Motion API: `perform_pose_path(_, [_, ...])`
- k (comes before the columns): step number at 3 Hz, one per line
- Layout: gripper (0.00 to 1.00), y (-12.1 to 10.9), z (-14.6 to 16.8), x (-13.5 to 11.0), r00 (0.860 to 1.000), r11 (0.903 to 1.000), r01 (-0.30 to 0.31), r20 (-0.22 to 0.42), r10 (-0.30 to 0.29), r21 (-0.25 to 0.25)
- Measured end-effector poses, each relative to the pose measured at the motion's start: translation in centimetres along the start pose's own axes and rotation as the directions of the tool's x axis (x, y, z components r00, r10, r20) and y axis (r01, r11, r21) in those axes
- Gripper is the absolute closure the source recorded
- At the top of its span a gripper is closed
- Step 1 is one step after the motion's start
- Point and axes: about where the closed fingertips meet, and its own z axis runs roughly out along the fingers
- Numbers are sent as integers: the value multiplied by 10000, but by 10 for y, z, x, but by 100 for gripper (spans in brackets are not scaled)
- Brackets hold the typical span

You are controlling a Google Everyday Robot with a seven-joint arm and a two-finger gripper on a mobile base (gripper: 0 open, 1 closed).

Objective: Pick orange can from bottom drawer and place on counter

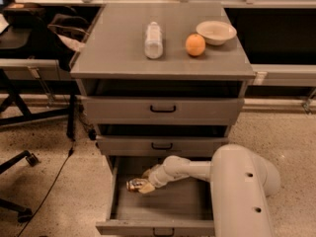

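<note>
Inside open bottom drawer [163,212], gripper [145,185] fingers clamped on orange can [134,184]; can sideways, long axis left-right.

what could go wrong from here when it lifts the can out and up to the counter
1. The gripper is up off the bottom drawer's floor with the orange can. The hold's firmness cannot be seen, so the can may slip on the lift.
2. The middle drawer front sits just above; the arm or can might clip it.
3. The counter holds a bottle, an orange fruit and a bowl; careless placement could knock them.
</note>
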Motion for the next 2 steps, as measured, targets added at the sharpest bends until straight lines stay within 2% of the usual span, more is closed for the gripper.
perform_pose_path(1, [100, -5, -45, -27, 9994, 9950, -355, 52, 352, 931])
perform_pose_path(2, [100, 58, -72, -46, 9994, 9985, -350, -7, 350, 420])
